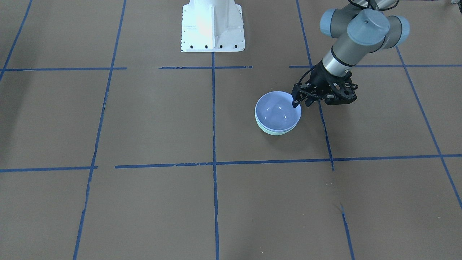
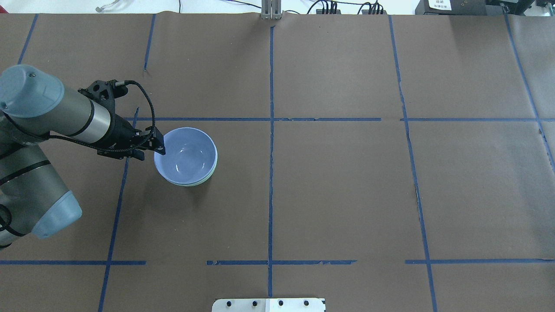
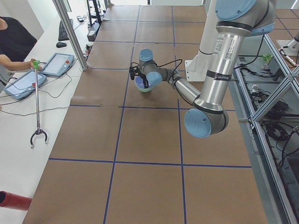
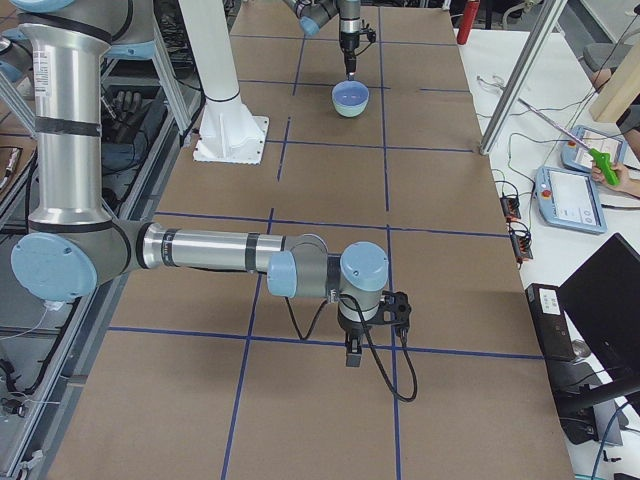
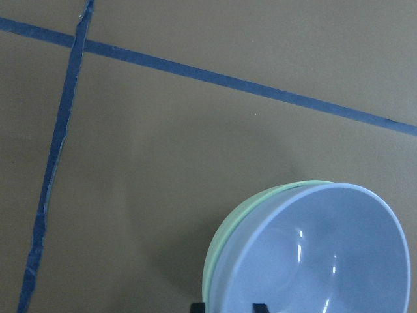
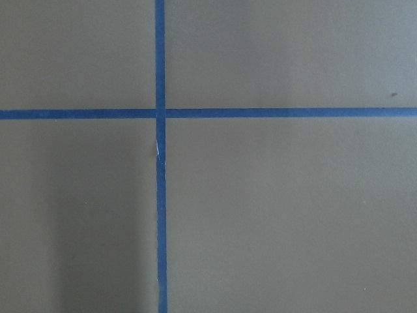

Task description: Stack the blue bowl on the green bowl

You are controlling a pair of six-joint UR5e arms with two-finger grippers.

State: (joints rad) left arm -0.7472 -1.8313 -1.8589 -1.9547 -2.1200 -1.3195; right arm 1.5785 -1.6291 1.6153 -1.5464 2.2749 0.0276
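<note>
The blue bowl [image 1: 278, 112] sits nested inside the green bowl [image 1: 275, 132], upright on the brown table. Only a thin mint rim of the green bowl shows under it in the overhead view [image 2: 193, 183] and the left wrist view [image 5: 218, 238]. My left gripper [image 1: 302, 104] is at the blue bowl's [image 2: 186, 154] near rim. Its two fingers straddle the rim with a gap, one inside and one outside, so it is open. The fingertips [image 5: 199, 306] show at the bottom of the left wrist view. My right gripper [image 4: 352, 352] hovers over bare table far from the bowls; it is open.
The table is covered in brown paper with a grid of blue tape lines [image 2: 271, 130]. The robot's white base [image 1: 213, 27] stands at the table's edge. An operator with a grabber stick [image 3: 36, 102] stands beyond the far side.
</note>
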